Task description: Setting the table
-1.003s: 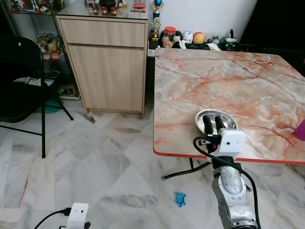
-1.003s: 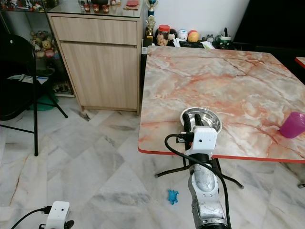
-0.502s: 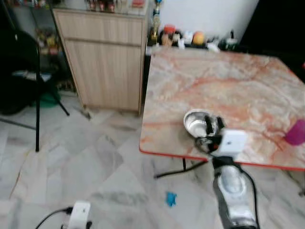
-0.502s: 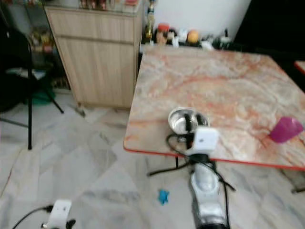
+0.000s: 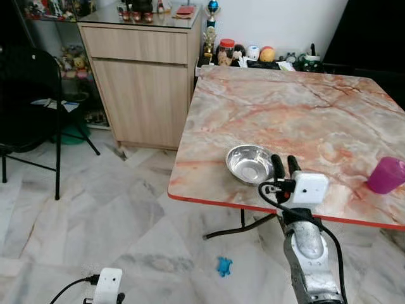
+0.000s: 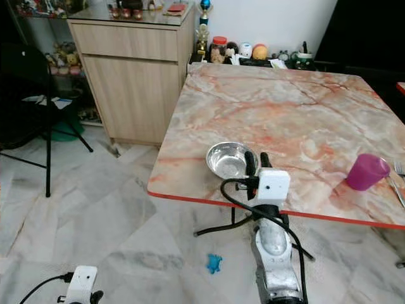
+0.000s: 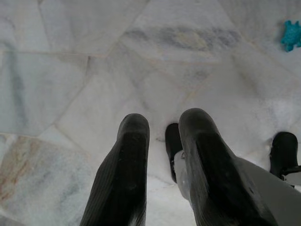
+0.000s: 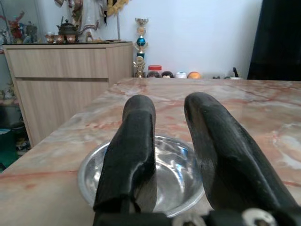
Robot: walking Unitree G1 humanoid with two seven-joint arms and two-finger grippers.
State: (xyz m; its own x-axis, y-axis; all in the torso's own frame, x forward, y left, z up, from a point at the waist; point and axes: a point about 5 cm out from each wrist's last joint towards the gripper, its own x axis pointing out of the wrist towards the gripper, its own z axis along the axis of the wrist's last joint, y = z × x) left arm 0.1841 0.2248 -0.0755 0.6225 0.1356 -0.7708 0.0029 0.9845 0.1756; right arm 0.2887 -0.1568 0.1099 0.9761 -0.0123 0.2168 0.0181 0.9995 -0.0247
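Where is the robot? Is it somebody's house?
Most likely a home's dining area. There is a marble-patterned table holding a steel bowl and a pink cup, a wooden cabinet with ornaments on top, and a small blue toy on the tiled floor.

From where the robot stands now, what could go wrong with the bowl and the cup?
1. The steel bowl sits close to the table's near red edge. The right gripper, fingers open, is held well above the table near the bowl; a push toward the edge could slide it off onto the floor.
2. The pink cup stands upright near the same edge, to the robot's right. A wide swing of the right arm might tip it.
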